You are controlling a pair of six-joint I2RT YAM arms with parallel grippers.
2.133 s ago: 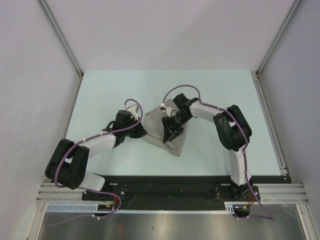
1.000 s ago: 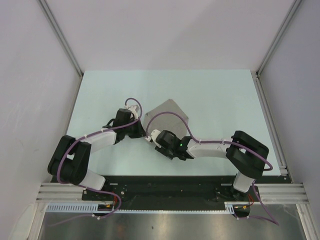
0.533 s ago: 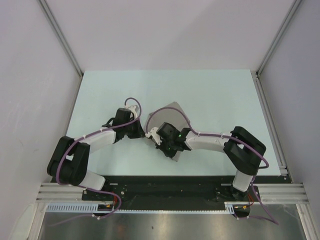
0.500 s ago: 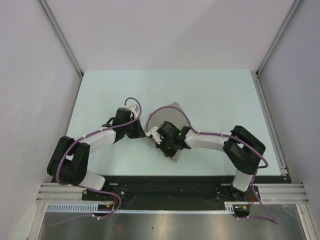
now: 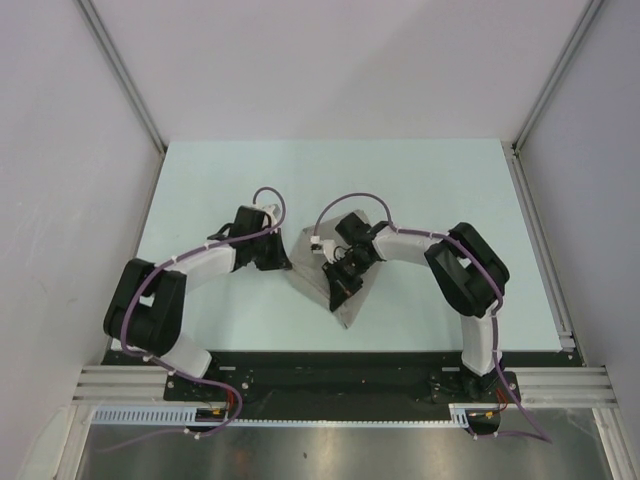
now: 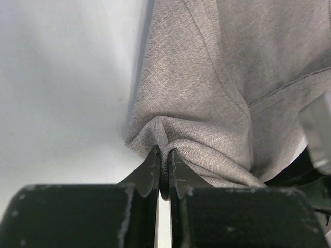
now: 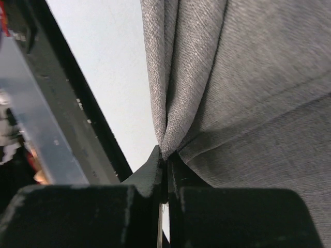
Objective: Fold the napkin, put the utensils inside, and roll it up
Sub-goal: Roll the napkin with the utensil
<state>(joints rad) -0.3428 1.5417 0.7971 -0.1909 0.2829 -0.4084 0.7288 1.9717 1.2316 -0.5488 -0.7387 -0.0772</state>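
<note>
The grey-beige napkin lies bunched on the pale table between the two arms, tapering to a point toward the near edge. My left gripper is shut on the napkin's left corner, which puckers at the fingertips. My right gripper is shut on a fold of the napkin at its near edge, the cloth hanging in pleats from the jaws. The utensils are out of view.
The black base rail and the metal frame run along the near edge of the table, close to the napkin's tip. Grey walls enclose the table on three sides.
The right gripper has closed on the napkin and moved a little toward the table's near edge. The napkin kept its bunched, pointed shape. The left gripper kept its hold.
</note>
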